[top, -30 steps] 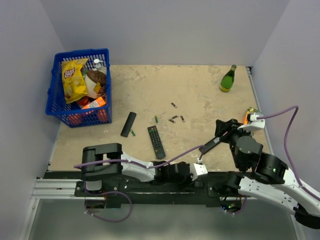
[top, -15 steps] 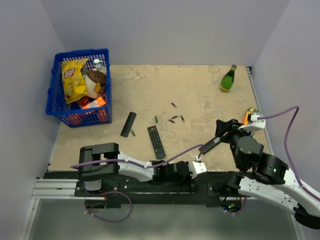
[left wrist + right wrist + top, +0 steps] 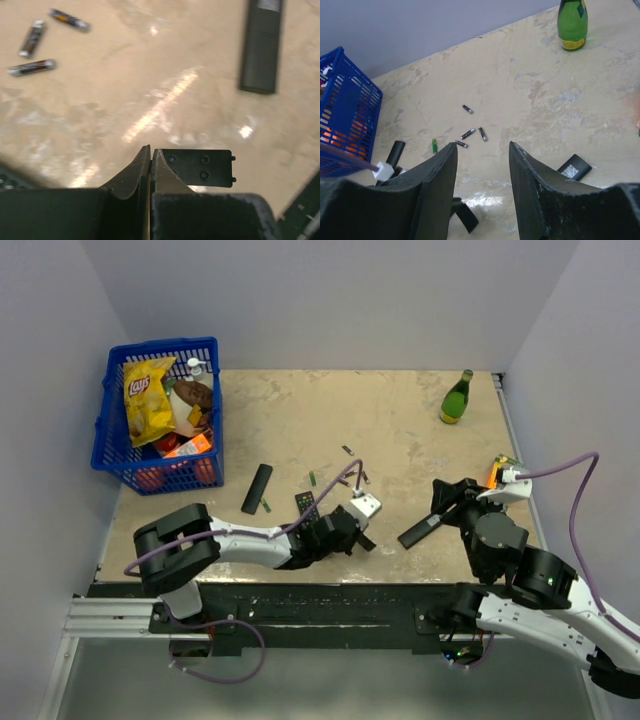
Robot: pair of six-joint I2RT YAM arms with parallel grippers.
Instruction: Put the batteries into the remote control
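Note:
The remote control [image 3: 420,528] lies on the table with its labelled back up, and it also shows in both wrist views [image 3: 262,45] [image 3: 574,167]. Its small black back cover [image 3: 200,167] is held in my left gripper [image 3: 150,150], which is shut on it. In the top view my left gripper [image 3: 358,532] is at the table's centre, left of the remote. Three batteries [image 3: 32,66] lie ahead of it to the left, and several show in the other views [image 3: 348,478] [image 3: 468,133]. My right gripper [image 3: 482,144] [image 3: 447,502] stands open and empty beside the remote's far end.
A black remote with a greyish button face [image 3: 313,523] lies under the left arm. A shorter plain black remote [image 3: 257,488] lies further left. Small green cells [image 3: 312,478] [image 3: 434,145] lie nearby. A blue basket of groceries [image 3: 105,440] stands far left, a green bottle [image 3: 456,398] far right.
My left arm has swung out from the near edge to the table's centre and its jaws have shut. The remote control has not moved. The right arm has stayed in place.

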